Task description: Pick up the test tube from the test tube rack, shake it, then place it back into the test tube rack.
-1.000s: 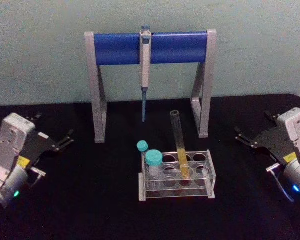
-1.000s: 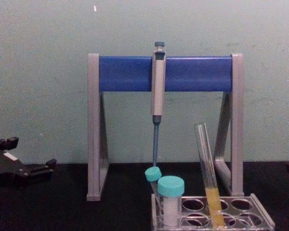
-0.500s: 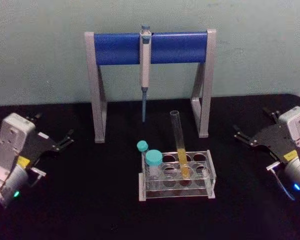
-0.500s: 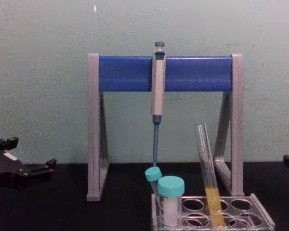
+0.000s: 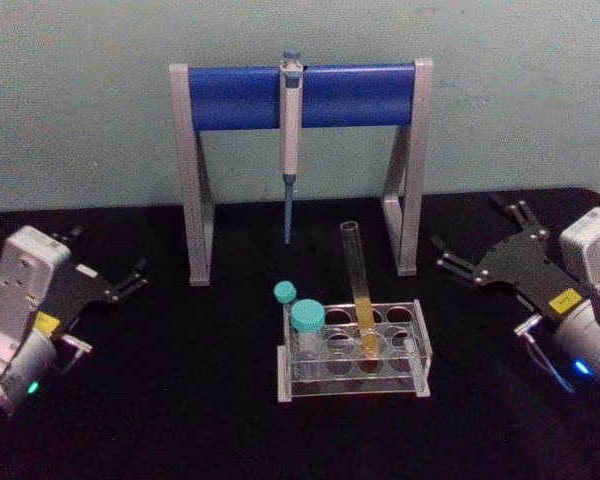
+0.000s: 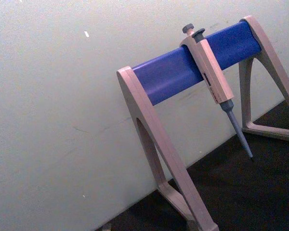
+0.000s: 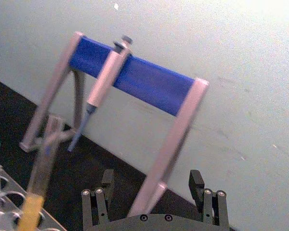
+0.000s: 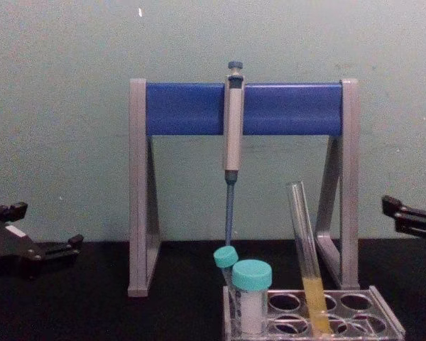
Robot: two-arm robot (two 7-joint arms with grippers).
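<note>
**Test tube waits in its rack, both grippers open**

A black table (image 5: 180, 420) runs from side to side, with a pale green wall behind it. At the back of the table stands the tall pipette stand (image 5: 240, 97). It has grey legs and a fat blue bar across the top.

The left gripper (image 5: 108, 250) sits low on the left side of the table, well apart from everything else. Its two black fingers are spread wide and hold nothing.

The right gripper (image 5: 475, 228) is on the right side, near the right leg of the stand. It points toward the middle of the table. Its fingers (image 7: 107, 182) are spread wide too, with nothing between them. It touches nothing.

The test tube rack (image 5: 352, 388) is clear plastic with round holes on top. It sits in front of the stand, between the two grippers and nearer the right one.

A grey pipette (image 5: 291, 110) hangs from the middle of the blue bar, tip pointing down.

The test tube (image 5: 357, 275) stands in a hole near the middle of the rack. It is long, thin and open at the top. It leans a little to the left. Yellow liquid fills its lower part.

Two short tubes with teal caps stand at the left end of the rack, a bigger one (image 5: 307, 318) in front and a smaller one (image 5: 284, 292) just behind it.
</note>
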